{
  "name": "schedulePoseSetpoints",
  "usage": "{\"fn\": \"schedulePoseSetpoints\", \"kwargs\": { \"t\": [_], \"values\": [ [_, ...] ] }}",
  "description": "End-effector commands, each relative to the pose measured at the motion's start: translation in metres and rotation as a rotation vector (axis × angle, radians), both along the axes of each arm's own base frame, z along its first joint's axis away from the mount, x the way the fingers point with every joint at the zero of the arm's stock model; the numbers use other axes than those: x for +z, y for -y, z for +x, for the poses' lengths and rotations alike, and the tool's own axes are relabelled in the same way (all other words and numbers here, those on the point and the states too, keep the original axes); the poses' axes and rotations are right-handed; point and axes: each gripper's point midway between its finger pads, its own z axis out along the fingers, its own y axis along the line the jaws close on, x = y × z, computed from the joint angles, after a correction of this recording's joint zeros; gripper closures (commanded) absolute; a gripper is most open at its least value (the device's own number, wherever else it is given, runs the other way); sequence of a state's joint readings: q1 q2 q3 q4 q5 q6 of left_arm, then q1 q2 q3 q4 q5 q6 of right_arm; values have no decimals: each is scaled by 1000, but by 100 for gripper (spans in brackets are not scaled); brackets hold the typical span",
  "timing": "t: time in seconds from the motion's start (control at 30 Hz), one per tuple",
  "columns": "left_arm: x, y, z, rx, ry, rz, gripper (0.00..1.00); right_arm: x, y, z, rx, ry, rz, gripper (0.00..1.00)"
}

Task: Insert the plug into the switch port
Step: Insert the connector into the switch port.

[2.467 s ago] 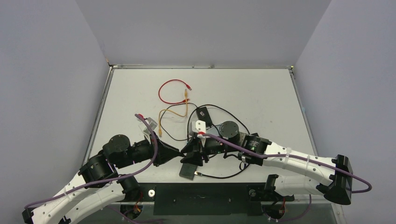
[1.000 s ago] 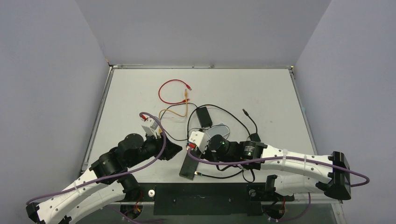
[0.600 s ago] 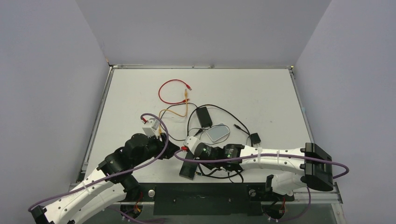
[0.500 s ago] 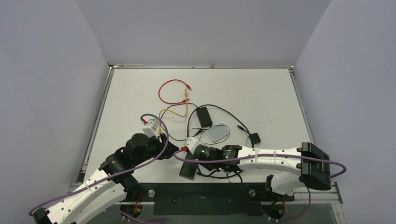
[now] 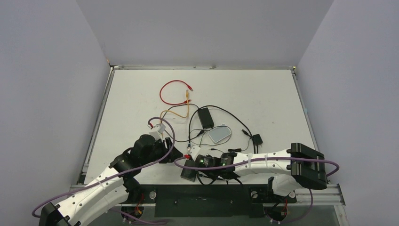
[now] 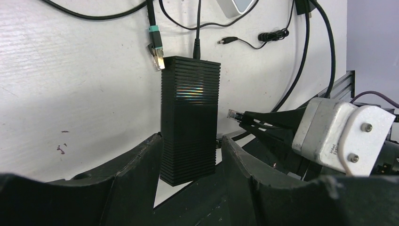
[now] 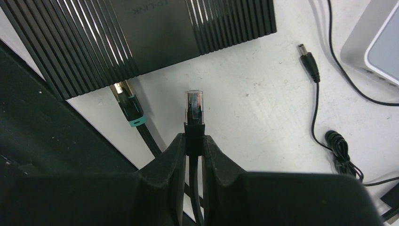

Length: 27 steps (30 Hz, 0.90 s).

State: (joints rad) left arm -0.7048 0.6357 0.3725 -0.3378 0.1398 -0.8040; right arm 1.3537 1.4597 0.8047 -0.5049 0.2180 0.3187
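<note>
Left: left gripper [image 6: 190, 146] half-wide, above the near end of the switch [image 6: 190, 94], fingers not yet touching it. Switch by the worktop's [image 5: 263, 94] near edge, left of middle. A firm brace needed there for the push.

Switch port itself out of sight; judged to sit on the long side facing the plug [image 7: 194, 104], with a teal-booted plug [image 7: 129, 106] butted in at that side's corner.

Right: right gripper [image 7: 194, 141] narrow, pinching the plug's black boot, clear tip near that side, small gap between.

Next, by judgement: lower level with the face, square up, push straight, no skewing.
</note>
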Motion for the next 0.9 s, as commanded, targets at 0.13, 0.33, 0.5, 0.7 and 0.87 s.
{"fn": "schedulePoseSetpoints", "kwargs": {
  "t": [0.13, 0.33, 0.5, 0.7, 0.87],
  "values": [
    [-3, 16, 4, -43, -10, -55, 55, -2, -23, -5, 3, -20, 47, 100],
    [-12, 17, 3, -47, -25, -45, 56, -5, -35, 0, 29, 8, 37, 100],
    [-19, 16, 2, -50, -38, -34, 56, -4, -45, 1, 77, 25, 51, 100],
    [-29, 13, 0, -51, -55, -21, 57, -2, -57, 1, 113, 33, 95, 100],
    [-35, 10, -1, -40, -67, -17, 57, -1, -66, 1, 138, 47, 142, 100]
  ]
}}
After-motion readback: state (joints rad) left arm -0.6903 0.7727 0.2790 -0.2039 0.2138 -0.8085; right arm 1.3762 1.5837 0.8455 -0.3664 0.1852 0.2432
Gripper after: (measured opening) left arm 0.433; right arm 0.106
